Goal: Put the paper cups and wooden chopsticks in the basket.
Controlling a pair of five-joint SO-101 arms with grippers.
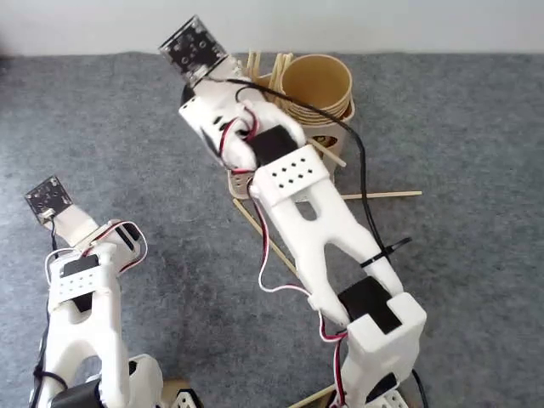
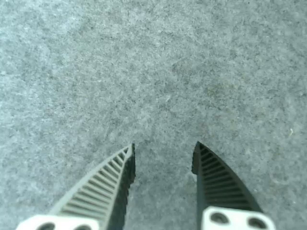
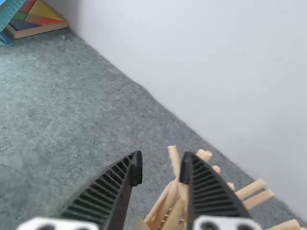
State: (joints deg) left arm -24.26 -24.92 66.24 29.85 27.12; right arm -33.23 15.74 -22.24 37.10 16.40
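Observation:
A stack of tan paper cups [image 1: 316,81] stands in the basket [image 1: 241,184] at the back middle, with wooden chopsticks [image 1: 254,61] sticking up beside them. More chopsticks lie on the carpet: one to the right of the basket [image 1: 384,195], one slanting under the right arm [image 1: 260,229], one at the front edge [image 1: 311,397]. My right gripper [image 3: 162,165] hangs open over the basket's far-left side, chopstick ends [image 3: 173,160] just past its tips. My left gripper [image 2: 163,152] is open above bare grey carpet at the front left.
The right arm [image 1: 314,221] stretches from the front right across the basket and hides much of it. A white wall [image 3: 216,72] runs close behind the basket. A coloured puzzle board [image 3: 29,17] lies by the wall farther off.

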